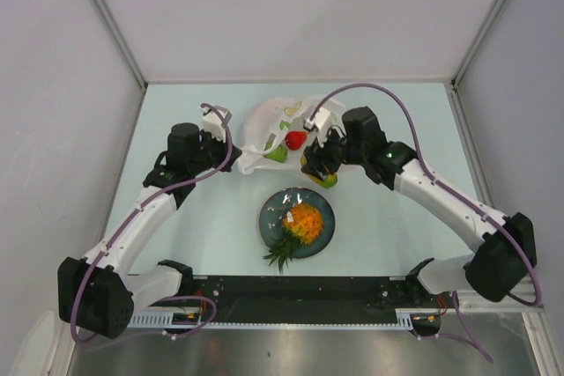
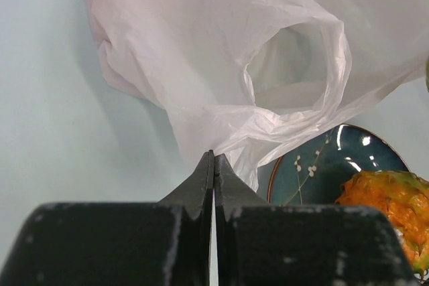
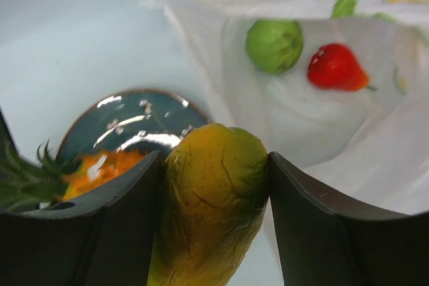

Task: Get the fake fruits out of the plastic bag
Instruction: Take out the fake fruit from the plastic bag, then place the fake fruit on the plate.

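Right wrist: right end effector [image 3: 214, 159] grasped the mango [image 3: 211, 219] at the plastic bag [image 3: 315, 125] mouth, toward the counter's far edge. Left end effector [image 2: 214, 165] was clenched on the bag's rim. Green fruit [image 3: 273, 45] and red pear lay inside. Risk: the glossy mango slipping and missing the plate [image 3: 134, 122].

Looks like a robotics lab cell: plain grey panel walls [image 1: 53, 85] in aluminium framing [image 1: 107, 19], pale tabletop [image 1: 397, 129], two robot arms [image 1: 141, 217] bolted to a black rail [image 1: 291, 292].
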`<state>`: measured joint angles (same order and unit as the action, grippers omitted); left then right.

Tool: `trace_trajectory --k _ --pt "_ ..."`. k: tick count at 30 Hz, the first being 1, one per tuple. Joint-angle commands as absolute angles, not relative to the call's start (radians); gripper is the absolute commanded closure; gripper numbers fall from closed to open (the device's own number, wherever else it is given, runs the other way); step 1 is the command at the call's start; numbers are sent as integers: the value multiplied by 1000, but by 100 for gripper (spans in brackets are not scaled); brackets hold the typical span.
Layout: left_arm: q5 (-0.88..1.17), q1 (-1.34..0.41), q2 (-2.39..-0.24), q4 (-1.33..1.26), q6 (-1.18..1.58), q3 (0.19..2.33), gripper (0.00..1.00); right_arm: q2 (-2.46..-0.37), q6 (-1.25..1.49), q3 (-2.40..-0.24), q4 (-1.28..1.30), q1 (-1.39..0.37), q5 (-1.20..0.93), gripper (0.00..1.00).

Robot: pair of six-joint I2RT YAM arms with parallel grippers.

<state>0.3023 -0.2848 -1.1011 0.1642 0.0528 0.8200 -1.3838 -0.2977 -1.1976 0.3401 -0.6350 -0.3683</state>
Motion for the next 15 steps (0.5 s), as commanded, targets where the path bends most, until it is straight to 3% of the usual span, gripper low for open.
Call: trace_trajectory --k 1,15 --pt "331 -276 -1098 126 64 859 100 -1276 -293 -1082 413 -646 -405 65" --pt "336 -278 -1098 141 57 879 100 -1384 -302 -905 192 -607 -362 66"
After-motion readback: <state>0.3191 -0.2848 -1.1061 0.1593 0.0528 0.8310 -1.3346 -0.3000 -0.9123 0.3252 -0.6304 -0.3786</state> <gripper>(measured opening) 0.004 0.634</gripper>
